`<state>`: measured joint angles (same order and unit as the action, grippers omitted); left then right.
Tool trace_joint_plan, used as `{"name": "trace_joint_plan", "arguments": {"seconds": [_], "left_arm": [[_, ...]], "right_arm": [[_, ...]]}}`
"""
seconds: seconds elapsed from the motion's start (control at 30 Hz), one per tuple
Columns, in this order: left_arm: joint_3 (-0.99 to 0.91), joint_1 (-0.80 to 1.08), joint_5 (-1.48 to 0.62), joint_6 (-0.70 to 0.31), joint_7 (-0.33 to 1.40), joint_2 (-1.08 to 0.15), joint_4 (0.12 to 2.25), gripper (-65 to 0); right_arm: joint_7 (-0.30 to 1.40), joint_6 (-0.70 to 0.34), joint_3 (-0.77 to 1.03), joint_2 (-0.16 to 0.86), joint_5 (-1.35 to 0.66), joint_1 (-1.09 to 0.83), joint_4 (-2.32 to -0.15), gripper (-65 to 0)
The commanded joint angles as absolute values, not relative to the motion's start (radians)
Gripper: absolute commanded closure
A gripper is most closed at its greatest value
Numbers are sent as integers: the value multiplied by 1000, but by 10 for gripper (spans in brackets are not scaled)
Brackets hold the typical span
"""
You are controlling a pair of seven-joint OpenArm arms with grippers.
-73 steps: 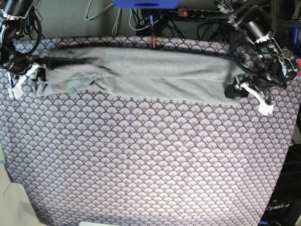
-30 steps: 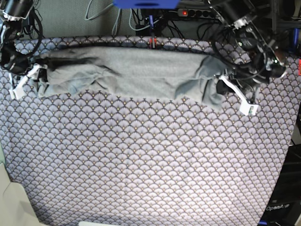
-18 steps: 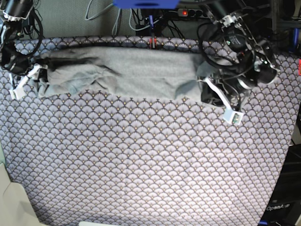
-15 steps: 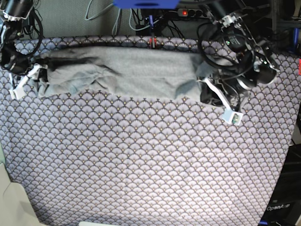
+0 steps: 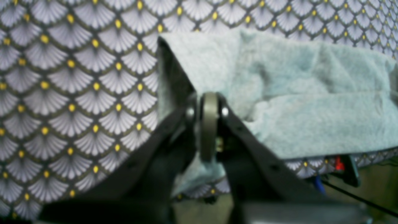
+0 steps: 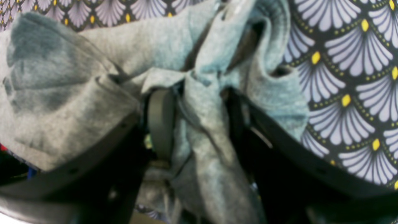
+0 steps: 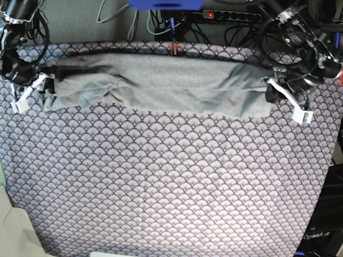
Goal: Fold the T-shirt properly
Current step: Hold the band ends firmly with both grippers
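T-shirt (image 7: 161, 83) lies as long band across far side of desk (image 7: 171, 182), long axis left to right, ends toward both arms. We see bunched folds at base view's left end, smoother cloth at other end. Right hand (image 6: 192, 102) pinches crumpled cloth between fingers. Left hand (image 5: 206, 109) pressed together on shirt edge. Below, patterned tablecloth (image 7: 161, 176).

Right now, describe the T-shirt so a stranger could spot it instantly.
Look at the tablecloth, covered in purple-white fan scales. Along its far edge lies a long, rumpled band of cloth stretched between the right gripper and the left gripper: the T-shirt. It is the only plain, unpatterned grey fabric there.
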<state>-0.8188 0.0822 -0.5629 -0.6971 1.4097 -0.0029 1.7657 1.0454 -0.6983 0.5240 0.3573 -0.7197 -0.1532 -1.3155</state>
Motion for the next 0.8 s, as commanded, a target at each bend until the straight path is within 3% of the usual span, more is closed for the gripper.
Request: {"name": "trace_joint_plan", "arguments": {"seconds": [0.0, 0.2, 0.27, 0.43, 0.5, 0.6, 0.77], "left_arm": [[-832, 70, -595, -698, 1396, -27, 1759, 0], [-843, 39, -633, -698, 1396, -73, 1682, -22], [-843, 41, -631, -698, 1396, -74, 1681, -105], [-845, 51, -631, -698, 1396, -73, 1678, -400], [-845, 59, -633, -698, 1396, -70, 1682, -479], [-845, 65, -633, -698, 1396, -68, 1676, -533], [-845, 67, -633, -698, 1396, -68, 1675, -537]], "right_arm": [[1132, -698, 503, 344, -684, -165, -1305, -245], [1132, -698, 453, 346, -684, -165, -1307, -244], [1132, -698, 447, 346, -684, -165, -1307, -244], [1132, -698, 447, 344, -684, -165, -1307, -244], [1132, -698, 447, 344, -684, -165, -1307, -244], [1132, -698, 447, 344, -684, -165, -1307, -244], [1132, -698, 447, 344, -684, -165, -1307, -244]]}}
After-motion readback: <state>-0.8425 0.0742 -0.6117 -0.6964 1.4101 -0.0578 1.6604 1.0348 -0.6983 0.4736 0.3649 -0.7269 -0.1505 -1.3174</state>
